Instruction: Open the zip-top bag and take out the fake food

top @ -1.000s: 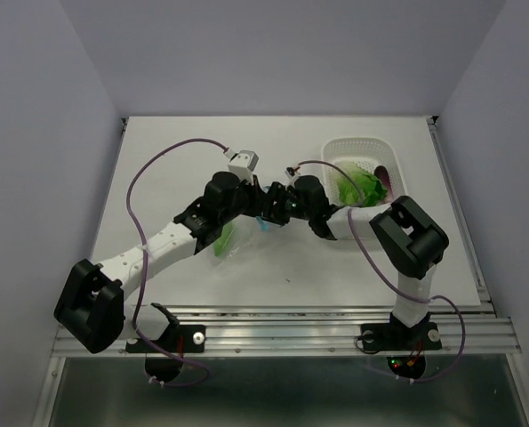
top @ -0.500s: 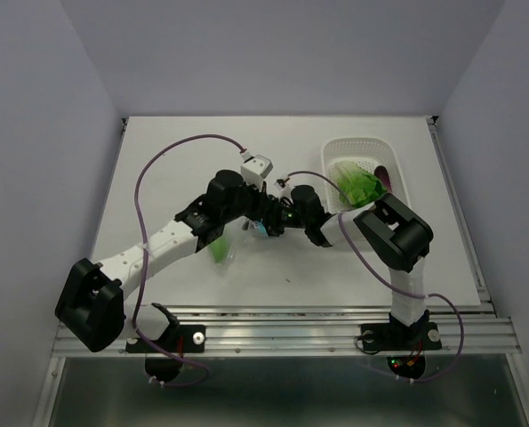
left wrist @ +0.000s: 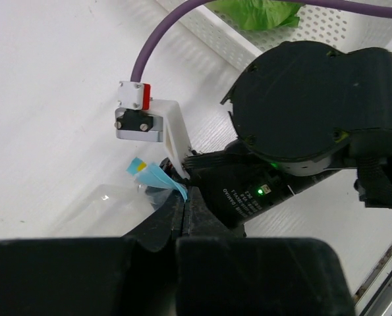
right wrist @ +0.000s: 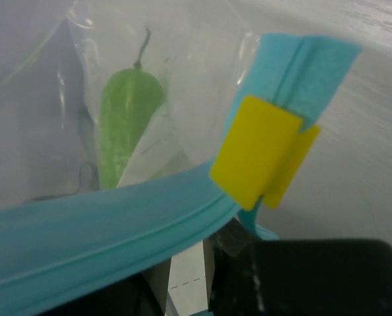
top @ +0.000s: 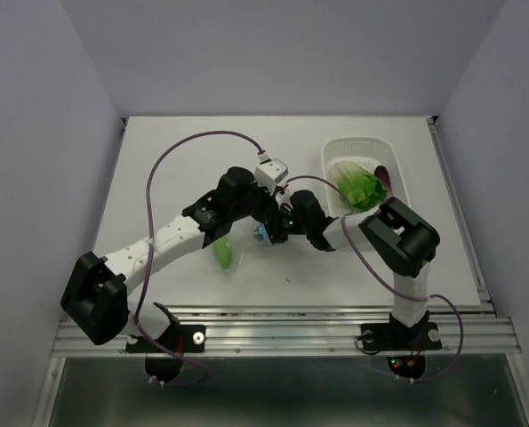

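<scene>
the clear crinkly plastic zip-top bag (left wrist: 116, 197) was lying on the white table (top: 157, 169) about mid-table, just left of the white perforated plastic basket (top: 327, 165), with both arms crowded over it. the left gripper (left wrist: 184, 201) had its fingers squeezed together on the teal zip strip (right wrist: 103, 243), right by its end. the right gripper (right wrist: 190, 280) sat nose to nose with it from the other side, fingers close together just under the strip, but honestly couldn't tell whether it was actually pinching it or not. the small yellow plastic slider tab (right wrist: 258, 155) was sitting on the strip near its end. through the plastic, a smooth light-green pod-shaped toy piece (right wrist: 126, 125) was in the bag. over in the basket lay the light-green leafy cabbage-like toy (top: 357, 189), and the small dark purple elongated piece (top: 384, 175) was tucked just beside it toward the right wall.
</scene>
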Tool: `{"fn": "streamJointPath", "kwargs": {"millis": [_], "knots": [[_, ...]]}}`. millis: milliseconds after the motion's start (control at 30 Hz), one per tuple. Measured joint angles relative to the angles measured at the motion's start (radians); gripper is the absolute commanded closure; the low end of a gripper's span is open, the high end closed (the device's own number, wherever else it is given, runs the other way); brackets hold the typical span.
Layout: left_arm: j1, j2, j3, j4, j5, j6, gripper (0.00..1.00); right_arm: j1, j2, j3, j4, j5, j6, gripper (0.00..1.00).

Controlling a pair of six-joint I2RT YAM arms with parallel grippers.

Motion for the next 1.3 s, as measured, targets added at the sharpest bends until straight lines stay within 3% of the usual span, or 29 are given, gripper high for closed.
{"fn": "streamJointPath", "kwargs": {"millis": [200, 400, 667, 833, 1000, 1300], "knots": [[-0.001, -0.001, -0.008, 0.021, -0.006, -0.012, 1.00, 0.000, -0.140, -0.065, -0.081, 0.070, -0.042, 0.88], [-0.001, -0.066, -0.123, 0.091, 0.002, -0.072, 1.00, 0.000, -0.272, -0.072, -0.221, 0.172, -0.086, 0.83], [-0.014, -0.098, -0.214, 0.176, 0.074, -0.160, 1.00, 0.000, -0.348, -0.098, -0.215, 0.186, -0.069, 0.83], [-0.041, -0.099, -0.215, 0.192, 0.003, -0.212, 1.00, 0.009, -0.308, -0.098, -0.158, 0.192, -0.003, 0.82], [-0.055, -0.104, -0.215, 0.188, -0.066, -0.251, 1.00, 0.029, -0.242, -0.166, 0.054, 0.222, 0.132, 0.81], [-0.113, -0.175, -0.217, 0.219, -0.018, -0.286, 1.00, 0.063, -0.176, -0.183, 0.235, 0.226, 0.245, 0.79]]}}
